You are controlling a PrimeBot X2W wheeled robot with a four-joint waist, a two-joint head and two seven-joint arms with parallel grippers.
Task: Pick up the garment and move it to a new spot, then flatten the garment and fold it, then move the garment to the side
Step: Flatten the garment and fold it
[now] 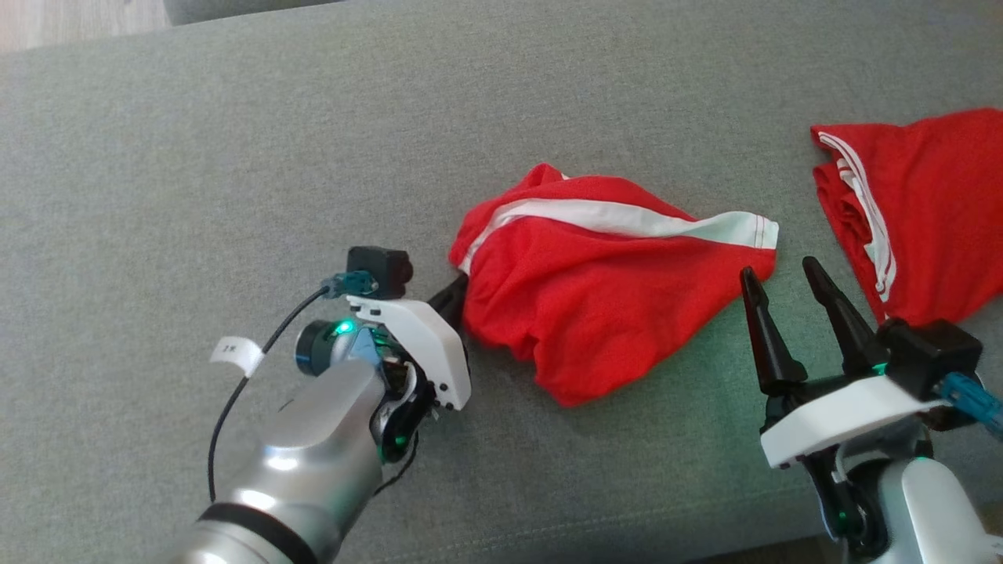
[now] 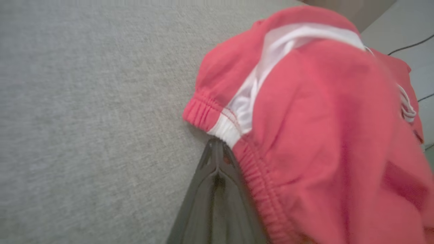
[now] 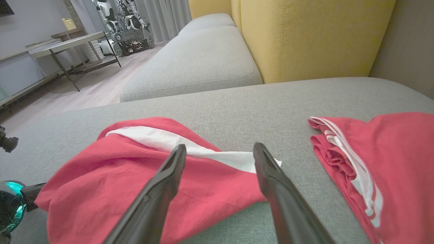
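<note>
The garment is a pair of red shorts with a white side stripe, lying crumpled in the middle of a grey sofa cushion. My left gripper reaches in from the left and is shut on the garment's elastic waistband edge. In the left wrist view its fingers are pressed together, their tip at the gathered waistband of the garment. My right gripper is open just off the garment's near right corner by the white hem. The right wrist view shows that gripper apart from the garment.
A second red garment with white stripes lies at the cushion's right, also in the right wrist view. A yellow backrest rises behind the cushion. Beyond are another grey seat, a table and a parked robot.
</note>
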